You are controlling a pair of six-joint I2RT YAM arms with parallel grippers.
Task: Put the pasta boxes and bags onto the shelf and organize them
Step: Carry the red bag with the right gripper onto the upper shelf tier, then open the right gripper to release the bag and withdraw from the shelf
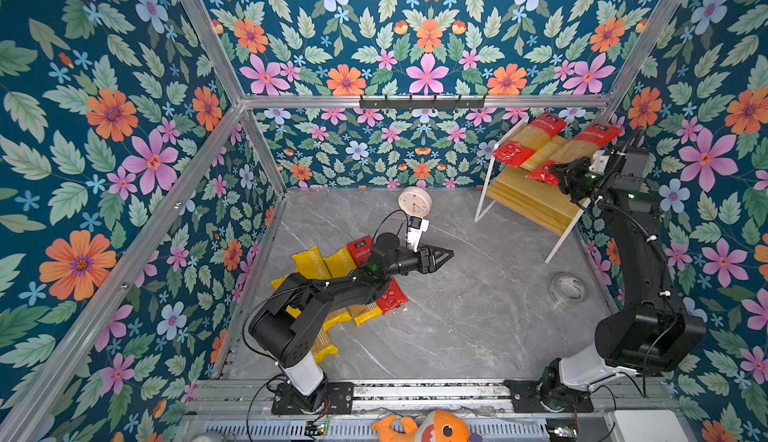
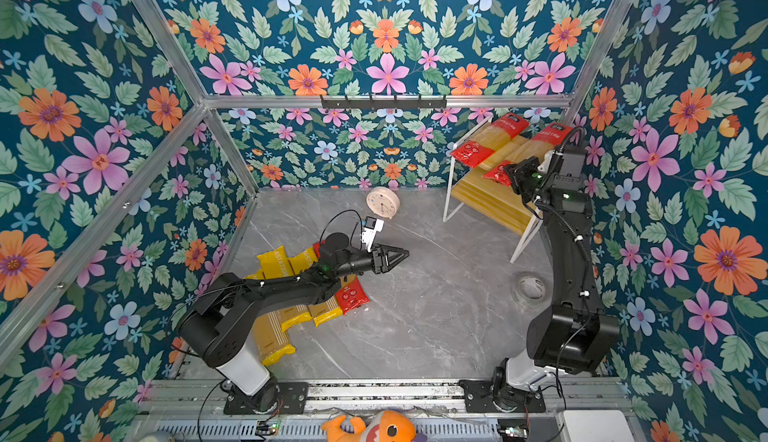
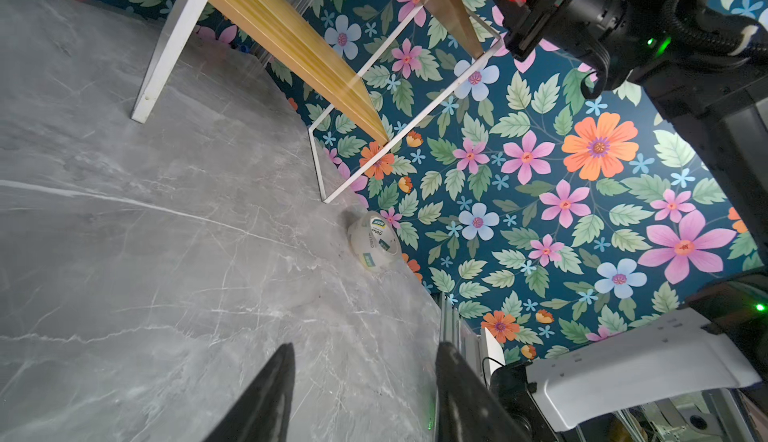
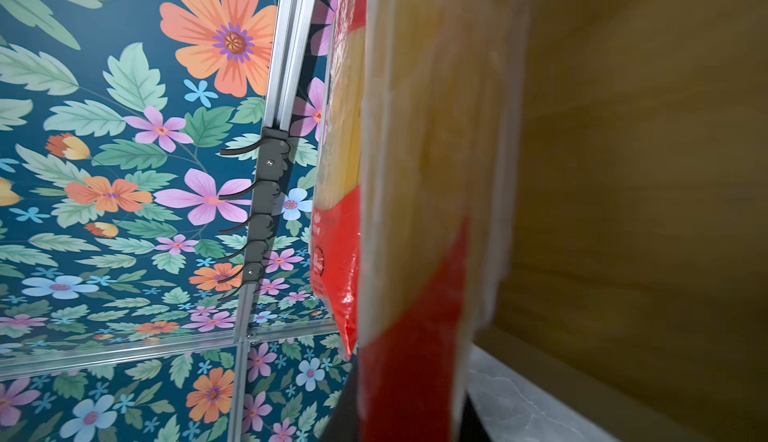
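Note:
The shelf (image 1: 536, 207) (image 2: 490, 203) stands at the back right. Two red pasta packets lie side by side on its top board: one (image 1: 532, 137) further left, the other (image 1: 582, 145) nearer my right arm. My right gripper (image 1: 555, 174) (image 2: 509, 174) (image 4: 409, 411) is shut on the near red end of that second packet (image 4: 415, 253). At the left of the table lie yellow packets (image 1: 309, 259) (image 2: 274, 336) and one red packet (image 1: 392, 296), partly hidden under my left arm. My left gripper (image 1: 446, 255) (image 3: 368, 344) hovers open and empty over the table's middle.
A round clock (image 1: 414, 201) stands at the back of the table. A clear tape roll (image 1: 567, 290) (image 3: 374, 240) lies near the right wall in front of the shelf. A black hook rail (image 1: 422, 102) hangs on the back wall. An orange plush toy (image 1: 432, 429) lies beyond the front rail.

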